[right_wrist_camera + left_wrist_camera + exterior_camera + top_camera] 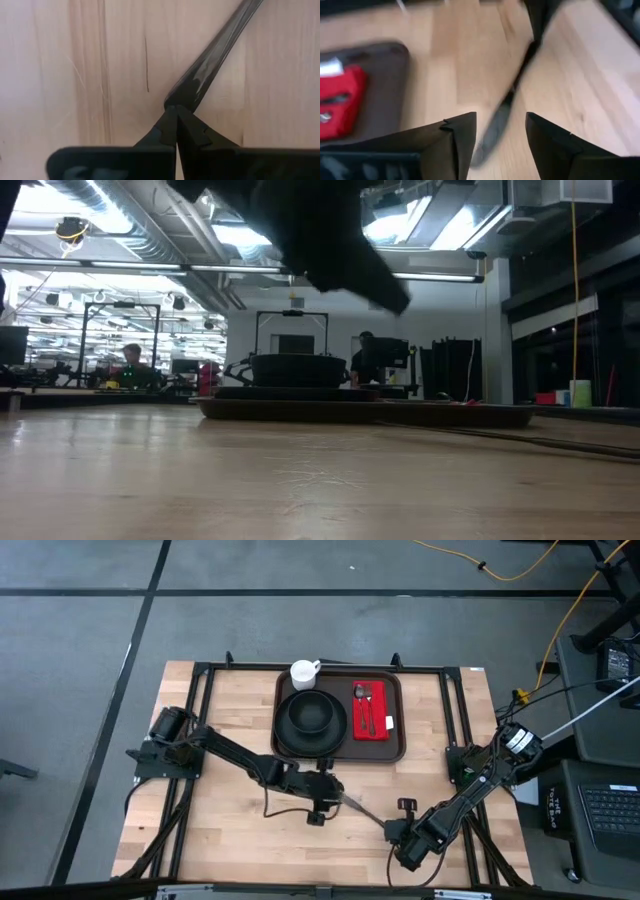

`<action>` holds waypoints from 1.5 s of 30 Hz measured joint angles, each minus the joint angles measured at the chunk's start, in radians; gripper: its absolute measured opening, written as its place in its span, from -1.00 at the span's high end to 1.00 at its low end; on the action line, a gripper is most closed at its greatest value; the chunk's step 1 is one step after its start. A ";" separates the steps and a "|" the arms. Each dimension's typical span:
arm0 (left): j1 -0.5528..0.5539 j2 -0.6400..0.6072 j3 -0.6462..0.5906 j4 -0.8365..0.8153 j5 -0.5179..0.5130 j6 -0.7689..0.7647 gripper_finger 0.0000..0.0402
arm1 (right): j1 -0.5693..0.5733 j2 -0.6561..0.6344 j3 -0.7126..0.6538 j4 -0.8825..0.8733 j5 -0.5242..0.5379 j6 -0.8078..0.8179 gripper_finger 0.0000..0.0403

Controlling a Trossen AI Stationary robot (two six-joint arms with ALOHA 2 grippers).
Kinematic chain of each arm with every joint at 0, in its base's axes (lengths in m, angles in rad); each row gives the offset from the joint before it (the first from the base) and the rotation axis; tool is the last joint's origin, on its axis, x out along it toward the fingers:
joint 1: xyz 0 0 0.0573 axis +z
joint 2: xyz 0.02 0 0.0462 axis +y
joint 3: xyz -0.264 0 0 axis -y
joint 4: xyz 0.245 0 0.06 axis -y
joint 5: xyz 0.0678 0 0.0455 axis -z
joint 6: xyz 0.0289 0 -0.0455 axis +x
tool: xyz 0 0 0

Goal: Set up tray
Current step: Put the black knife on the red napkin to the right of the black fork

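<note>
The dark brown tray (pixel 396 746) sits at the table's far middle and carries a black plate with a bowl (pixel 312 720), a white cup (pixel 303 673) and a red napkin (pixel 369 710) with cutlery on it. A slim dark metal utensil (pixel 365 810) lies slantwise on the near side of the tray, between both grippers. My right gripper (pixel 388 828) is shut on its near-right end. My left gripper (pixel 340 798) is open, and its fingers stand either side of the utensil's other end (pixel 492 132) without plainly touching it. My right gripper (pixel 176 112) pinches the utensil's narrow end (pixel 182 97) between its two fingertips. The fingers point down at the utensil's end, and its shaft (pixel 210 60) slants off from them over the wood. Whether the utensil rests on the table or is lifted, I cannot tell.
Bare wooden table (pixel 230 820) spreads left and near of the grippers. A black frame (pixel 200 700) runs round the tabletop's sides. In the low view the tray (pixel 360 412) and bowl (pixel 295 368) stand ahead, with people and desks in the room behind.
</note>
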 joint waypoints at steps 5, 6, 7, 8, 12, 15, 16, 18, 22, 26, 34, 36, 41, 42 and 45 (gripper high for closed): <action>-0.001 0.096 0.129 -0.154 0.047 0.013 0.16 | 0.000 0.000 0.000 -0.010 0.004 -0.029 0.98; -0.003 0.116 0.157 -0.172 0.051 0.023 0.16 | 0.000 0.000 0.000 -0.012 0.004 -0.030 0.98; -0.005 0.134 0.185 -0.188 0.055 0.031 0.16 | 0.000 0.000 0.000 -0.013 0.005 -0.036 0.98; -0.005 0.148 0.208 -0.220 0.059 0.035 0.16 | 0.000 0.000 0.000 -0.013 0.007 -0.047 0.98; -0.005 0.190 0.284 -0.304 0.058 0.036 0.16 | 0.000 0.000 -0.001 -0.015 0.008 -0.050 0.98; -0.005 0.194 0.296 -0.330 0.045 0.037 0.16 | 0.000 0.000 -0.001 -0.016 0.009 -0.050 0.98; -0.005 0.196 0.298 -0.326 0.043 0.033 0.16 | 0.000 0.000 -0.001 -0.016 0.009 -0.050 0.98; -0.005 0.196 0.297 -0.341 0.027 0.022 0.16 | 0.000 0.000 -0.001 -0.016 0.010 -0.052 0.98; -0.004 0.202 0.297 -0.365 0.020 0.018 0.16 | 0.000 0.000 -0.001 -0.015 0.010 -0.054 0.98; -0.003 0.208 0.296 -0.371 0.001 0.055 0.16 | 0.000 0.000 -0.001 -0.015 0.010 -0.054 0.98; -0.003 0.209 0.296 -0.364 0.005 0.070 0.16 | 0.000 0.000 -0.001 -0.015 0.011 -0.052 0.98; -0.003 0.219 0.296 -0.360 -0.009 0.050 0.15 | 0.000 0.000 -0.001 -0.015 0.011 -0.053 0.98; -0.003 0.236 0.297 -0.365 -0.023 0.043 0.11 | -0.003 0.001 -0.001 -0.015 0.012 -0.085 0.98; -0.003 0.239 0.295 -0.371 -0.022 0.043 0.10 | -0.007 0.001 -0.001 -0.015 0.010 -0.095 0.98; -0.003 0.239 0.296 -0.361 -0.023 0.041 0.08 | -0.020 0.000 -0.001 -0.016 0.005 -0.105 0.98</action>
